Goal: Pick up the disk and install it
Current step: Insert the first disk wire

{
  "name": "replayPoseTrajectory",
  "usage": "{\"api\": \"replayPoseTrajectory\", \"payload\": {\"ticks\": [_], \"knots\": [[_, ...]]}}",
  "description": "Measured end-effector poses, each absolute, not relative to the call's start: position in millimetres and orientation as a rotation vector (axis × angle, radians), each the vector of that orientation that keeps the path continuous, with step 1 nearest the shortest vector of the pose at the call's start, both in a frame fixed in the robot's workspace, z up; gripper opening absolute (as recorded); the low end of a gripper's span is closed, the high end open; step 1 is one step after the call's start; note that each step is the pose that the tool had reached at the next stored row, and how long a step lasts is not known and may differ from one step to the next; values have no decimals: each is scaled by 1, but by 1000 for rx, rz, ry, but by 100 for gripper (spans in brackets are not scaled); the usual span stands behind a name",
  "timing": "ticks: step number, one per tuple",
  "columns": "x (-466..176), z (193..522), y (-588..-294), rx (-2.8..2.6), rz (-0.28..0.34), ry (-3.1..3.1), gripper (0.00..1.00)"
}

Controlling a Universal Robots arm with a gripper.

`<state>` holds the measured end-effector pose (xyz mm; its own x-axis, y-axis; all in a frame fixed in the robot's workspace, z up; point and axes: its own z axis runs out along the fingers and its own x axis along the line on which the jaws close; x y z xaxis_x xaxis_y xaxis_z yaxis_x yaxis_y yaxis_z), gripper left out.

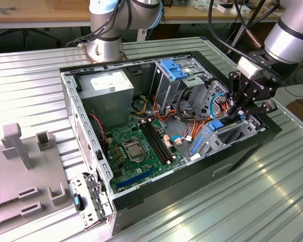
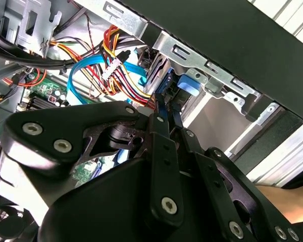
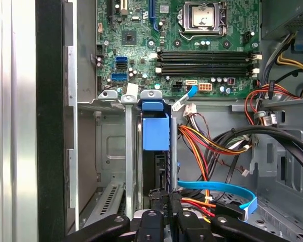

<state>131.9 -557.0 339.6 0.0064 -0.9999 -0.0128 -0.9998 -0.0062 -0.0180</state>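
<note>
1. A grey metal table point(image 1: 232, 201) with long ribs carries everything; its surface shines where the light falls on it.
2. An open computer case point(image 1: 192, 181) with black walls lies on its side in the middle of the table, its inside facing up.
3. On the exterior view's left, a flat grey plate point(image 1: 20, 176) with upright blocks and slots rests on the same table, apart from the case.
4. The round base of the arm point(image 1: 105, 48) stands on the table just behind the case. Behind it there is a wooden table point(image 1: 40, 12) with cables hanging at its edge.
5. Inside the case lies a green motherboard point(image 1: 136, 151). A grey power-supply box point(image 1: 108, 85) with a white label sits at the far corner.
6. The gripper point(image 1: 236, 115) is at the end of the case on the exterior view's right, reaching down into the metal drive cage point(image 3: 111, 161).
7. The disk point(image 3: 155, 132) stands on its edge in a slot of this cage, beside a thin metal divider. The blue part of its carrier points toward the motherboard.
8. In both wrist views the jaws of the gripper point(image 3: 165, 197) are clamped on the disk's near end, one on each flat side.
9. In the second wrist view the gripper point(image 2: 166, 113) meets the disk point(image 2: 188, 84) just below the edge of the case.
10. Red, orange and yellow wires point(image 3: 212, 146) and a flat blue cable point(image 3: 217, 189) lie beside the slot, near the jaws.
</note>
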Motion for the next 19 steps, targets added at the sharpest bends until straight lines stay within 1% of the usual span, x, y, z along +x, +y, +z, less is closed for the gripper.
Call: {"api": "replayPoseTrajectory", "payload": {"ticks": [7,8,9,17,18,19], "knots": [[132,339,-557,-2212,-5,2199,17],[132,340,-557,-2212,-4,2199,18],[132,341,-557,-2213,-5,2199,24],[132,351,-557,-2212,-4,2198,24],[132,351,-557,-2212,-3,2198,23],[132,351,-557,-2211,-2,2198,16]]}}
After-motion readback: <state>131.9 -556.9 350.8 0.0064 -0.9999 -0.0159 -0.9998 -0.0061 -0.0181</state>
